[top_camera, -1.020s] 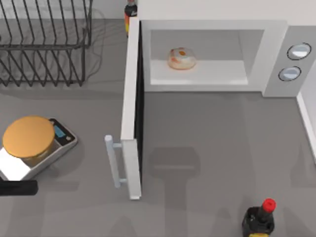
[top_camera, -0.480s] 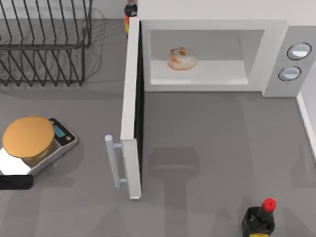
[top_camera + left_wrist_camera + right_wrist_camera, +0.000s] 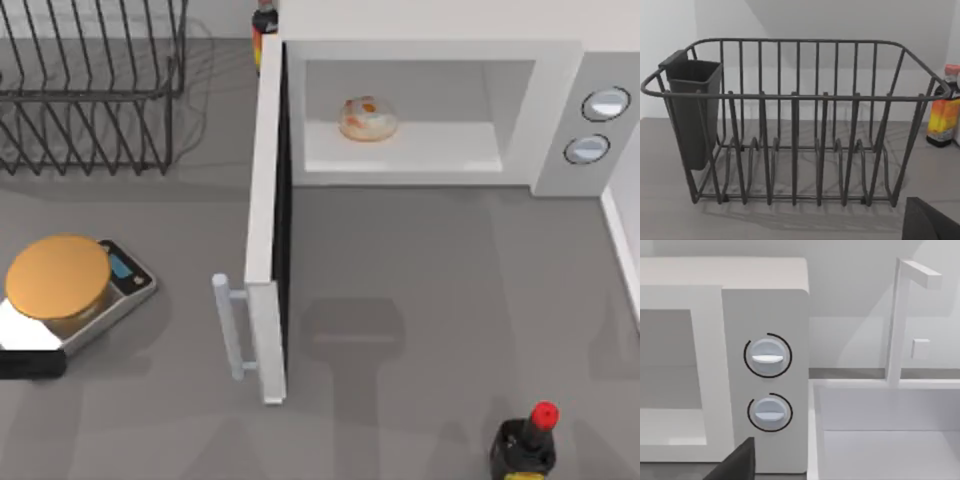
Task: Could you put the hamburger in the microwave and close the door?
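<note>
The hamburger [image 3: 369, 118] is a little round pale beige bun with orange-red blotches on top, about knob-sized. It sits on the pale floor of the microwave [image 3: 430, 60], left of the cavity's middle and a bit back from the front lip. The door [image 3: 266, 230] stands wide open, sticking straight out toward the near edge of the counter [image 3: 440, 280], dark inner face toward the cavity and bar handle [image 3: 228, 325] on its outer side.

As for the jaws, there's a dark bit of the left arm [image 3: 30, 365] at the far left edge of the top view, just beside the kitchen scale [image 3: 75, 295] with the flat orange disc [image 3: 58, 277]. That's well apart from the burger, with the whole door in between. Can't tell how the left jaws or the right ones stand.

Room-wise: the grey counter in front of the cavity is wide open. A red-capped bottle [image 3: 527, 440] sits near the front edge on the right, the wire dish rack [image 3: 90, 90] at back left, and another bottle [image 3: 263, 25] behind the door hinge. The right wrist view shows the two silver knobs [image 3: 767, 356] and a white sink [image 3: 885, 430] just beside the microwave.
</note>
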